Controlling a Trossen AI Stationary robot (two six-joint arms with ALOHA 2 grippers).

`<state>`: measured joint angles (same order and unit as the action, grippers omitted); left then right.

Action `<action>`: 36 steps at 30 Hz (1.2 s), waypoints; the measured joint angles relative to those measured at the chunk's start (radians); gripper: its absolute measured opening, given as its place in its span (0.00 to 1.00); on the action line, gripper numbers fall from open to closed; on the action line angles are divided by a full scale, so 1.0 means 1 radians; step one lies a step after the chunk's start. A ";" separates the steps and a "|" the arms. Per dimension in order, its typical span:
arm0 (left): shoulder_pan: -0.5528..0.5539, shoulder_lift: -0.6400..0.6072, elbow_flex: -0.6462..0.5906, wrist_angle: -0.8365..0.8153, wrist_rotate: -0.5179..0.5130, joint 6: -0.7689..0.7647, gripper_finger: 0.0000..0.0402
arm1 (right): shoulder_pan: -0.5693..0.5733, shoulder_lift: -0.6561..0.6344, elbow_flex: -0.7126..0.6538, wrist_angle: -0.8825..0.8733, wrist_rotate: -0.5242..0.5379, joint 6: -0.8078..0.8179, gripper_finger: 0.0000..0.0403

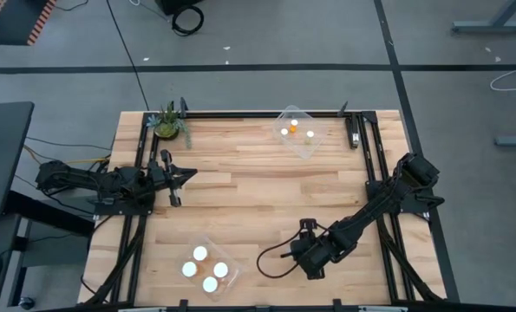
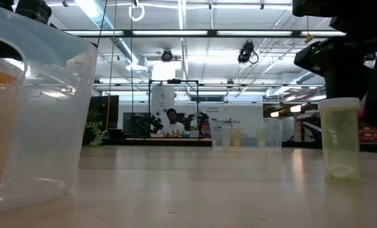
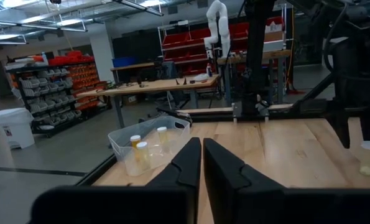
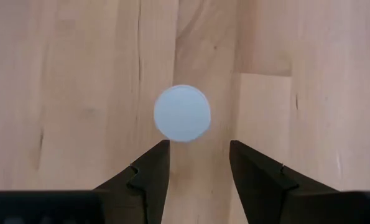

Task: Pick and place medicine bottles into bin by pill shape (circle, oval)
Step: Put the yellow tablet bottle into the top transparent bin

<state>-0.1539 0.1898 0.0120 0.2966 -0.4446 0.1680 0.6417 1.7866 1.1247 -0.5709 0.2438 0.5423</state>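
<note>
Right gripper (image 4: 197, 163) over bottle (image 4: 182, 112), 4 binned nearby

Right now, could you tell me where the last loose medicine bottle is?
The bottle stands upright on the bare table, directly beneath the right gripper, whose open jaws point down at its white cap; this is at the front right, in the high view.

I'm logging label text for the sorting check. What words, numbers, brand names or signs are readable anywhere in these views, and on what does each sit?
No text can be read in any view.
Bottle under the right gripper: only its plain white cap shows, no print.
Bottles in the far bin: labels, if any, too small to read.
White waste bin in the left wrist view: a dark mark on its side, too blurred to read.
Red shelf bins: no legible labels.
</note>
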 joint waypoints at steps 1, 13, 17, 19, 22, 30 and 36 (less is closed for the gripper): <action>0.000 0.000 0.000 0.000 0.000 0.000 0.06 | 0.000 0.001 0.003 -0.004 0.003 0.000 0.43; 0.000 0.000 0.000 0.000 0.000 0.000 0.09 | 0.000 0.003 0.013 -0.032 -0.006 0.018 0.50; 0.000 0.000 0.000 0.000 0.000 0.000 0.08 | 0.001 0.003 0.012 -0.025 -0.007 0.023 0.56; 0.000 0.000 0.000 0.000 0.000 0.000 0.07 | 0.001 0.003 0.012 -0.013 -0.007 0.025 0.57; 0.000 0.000 0.000 0.000 0.000 0.000 0.06 | 0.001 0.003 0.013 -0.010 -0.009 0.038 0.58; 0.000 0.000 0.000 0.000 0.000 0.000 0.08 | 0.001 0.139 0.143 -0.116 -0.044 0.000 0.58; 0.000 0.000 0.000 0.000 0.000 0.000 0.08 | -0.005 0.237 0.318 -0.272 -0.043 -0.051 0.58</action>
<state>-0.1538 0.1898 0.0120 0.2968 -0.4442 0.1680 0.6369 2.0233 1.4432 -0.8426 0.2008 0.4912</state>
